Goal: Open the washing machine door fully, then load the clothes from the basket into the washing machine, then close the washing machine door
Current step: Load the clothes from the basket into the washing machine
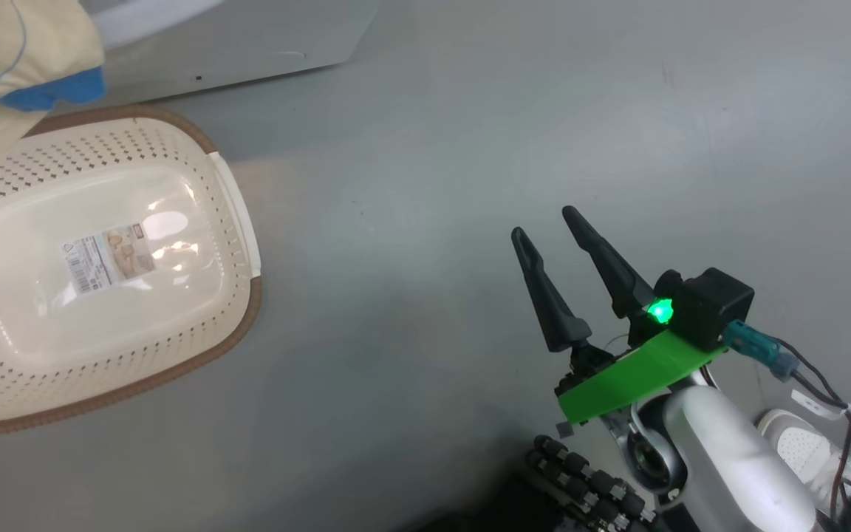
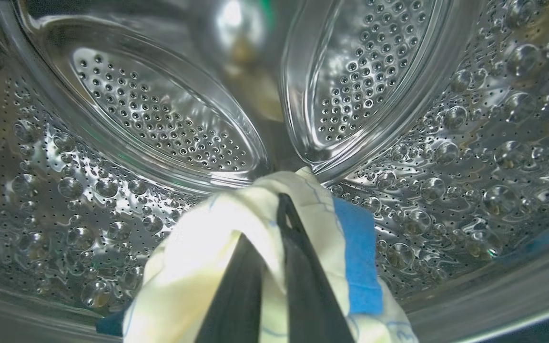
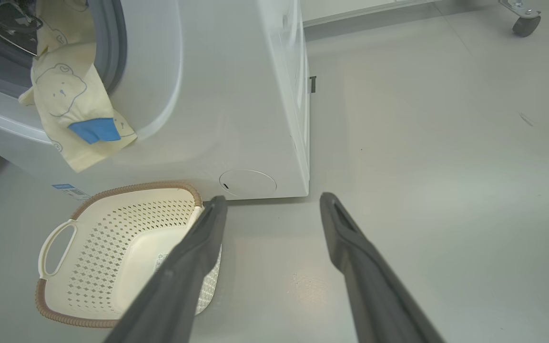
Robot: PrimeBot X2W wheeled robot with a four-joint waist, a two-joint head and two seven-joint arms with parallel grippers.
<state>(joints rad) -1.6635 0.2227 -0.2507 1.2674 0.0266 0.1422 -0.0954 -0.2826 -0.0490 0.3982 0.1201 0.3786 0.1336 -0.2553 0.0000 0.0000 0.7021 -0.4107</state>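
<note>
The left hand (image 2: 266, 224) is inside the shiny perforated steel drum (image 2: 470, 143) of the white boxy front-loading washing machine (image 3: 236, 95). Its two dark fingers are pinched tight on the soft pale yellow clothes with blue bear outlines and bright blue trim (image 2: 198, 271).

The fabric's long axis runs back from that grip towards the opening. In the right wrist view a length of the clothes (image 3: 72, 109), which seems to be the same piece, drapes out past the grey rubber gasket (image 3: 112, 43). It hangs over the lower lip and down the machine's front, directly above the small cream perforated plastic basket with the brown woven-look rim (image 3: 127, 219).

So the load is half in and half out. The next move likely is letting go, with that tail still hanging out.

The right hand (image 1: 544, 223) hovers over the grey floor (image 1: 470, 111) with its fingers spread wide and nothing between them. It is well to the right of the basket and apart from the fabric. The left arm is plainly the one placed for the job.

The basket holds no clothes, and its label sticker shows on the bare bottom.
</note>
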